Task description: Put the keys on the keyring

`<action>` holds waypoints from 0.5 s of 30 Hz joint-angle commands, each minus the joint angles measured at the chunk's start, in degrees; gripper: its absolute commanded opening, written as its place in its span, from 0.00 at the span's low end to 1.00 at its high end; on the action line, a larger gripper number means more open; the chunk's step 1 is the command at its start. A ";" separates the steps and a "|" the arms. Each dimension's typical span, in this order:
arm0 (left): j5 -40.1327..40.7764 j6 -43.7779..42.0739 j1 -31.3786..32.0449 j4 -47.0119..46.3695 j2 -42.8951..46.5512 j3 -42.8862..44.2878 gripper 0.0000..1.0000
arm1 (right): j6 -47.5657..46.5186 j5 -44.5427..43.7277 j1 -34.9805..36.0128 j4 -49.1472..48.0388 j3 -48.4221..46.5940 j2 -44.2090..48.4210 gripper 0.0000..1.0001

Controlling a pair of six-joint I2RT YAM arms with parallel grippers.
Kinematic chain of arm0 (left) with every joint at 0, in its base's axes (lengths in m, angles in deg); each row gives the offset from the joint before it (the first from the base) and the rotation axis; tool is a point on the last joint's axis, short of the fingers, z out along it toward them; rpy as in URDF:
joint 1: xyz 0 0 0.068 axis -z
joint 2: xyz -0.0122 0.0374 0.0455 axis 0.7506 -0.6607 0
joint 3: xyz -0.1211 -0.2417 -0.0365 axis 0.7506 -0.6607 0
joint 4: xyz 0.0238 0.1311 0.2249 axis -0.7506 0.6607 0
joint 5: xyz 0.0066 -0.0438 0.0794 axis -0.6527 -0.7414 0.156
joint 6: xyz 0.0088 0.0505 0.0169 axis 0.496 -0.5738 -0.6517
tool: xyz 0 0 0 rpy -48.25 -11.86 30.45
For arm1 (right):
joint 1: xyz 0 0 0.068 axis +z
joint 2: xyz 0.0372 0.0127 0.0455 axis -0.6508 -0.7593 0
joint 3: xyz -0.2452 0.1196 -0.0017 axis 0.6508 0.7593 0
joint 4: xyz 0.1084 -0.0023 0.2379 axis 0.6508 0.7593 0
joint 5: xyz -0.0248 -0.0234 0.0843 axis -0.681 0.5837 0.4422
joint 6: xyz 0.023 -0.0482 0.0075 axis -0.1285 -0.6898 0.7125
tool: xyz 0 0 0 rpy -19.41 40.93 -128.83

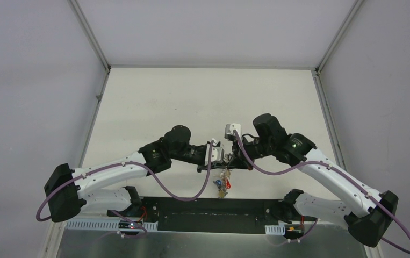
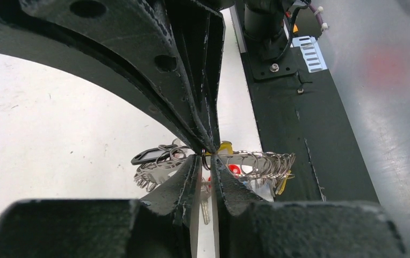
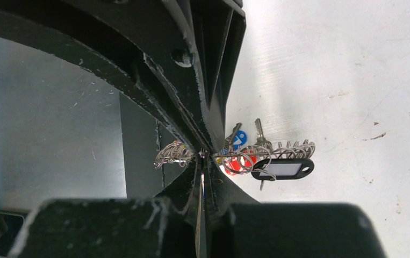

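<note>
My two grippers meet tip to tip above the near middle of the table. The left gripper [image 1: 220, 161] and the right gripper [image 1: 236, 159] are both shut on the keyring [image 1: 225, 173], which they hold in the air. In the left wrist view my gripper [image 2: 208, 161] pinches a wire of the grey coils [image 2: 264, 164]. In the right wrist view my gripper [image 3: 202, 160] pinches the coils [image 3: 294, 148]. The keys hang from the ring: a blue head [image 3: 240, 138], a red head [image 3: 234, 164] and a yellow head [image 2: 225, 146]. A silver blade [image 2: 205, 210] hangs down.
A black plastic name tag [image 3: 282, 169] hangs on the ring. The black base plate [image 1: 208, 207] with both arm mounts runs along the near edge, just below the hanging keys. White walls enclose the table [image 1: 208, 102] on three sides.
</note>
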 commanded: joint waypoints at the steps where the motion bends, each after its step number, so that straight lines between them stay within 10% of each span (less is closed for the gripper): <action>1: -2.03 0.85 0.39 -3.63 -0.68 1.46 0.07 | 0.18 0.07 0.10 -1.85 -2.91 1.03 0.00; 8: 0.81 0.89 0.38 -2.96 0.09 1.06 0.00 | 0.35 -2.65 0.12 -1.99 -2.72 2.09 0.05; 15: 5.72 3.85 0.37 -8.16 2.48 -1.84 0.00 | 2.33 -6.10 0.10 -4.75 -0.06 5.87 0.49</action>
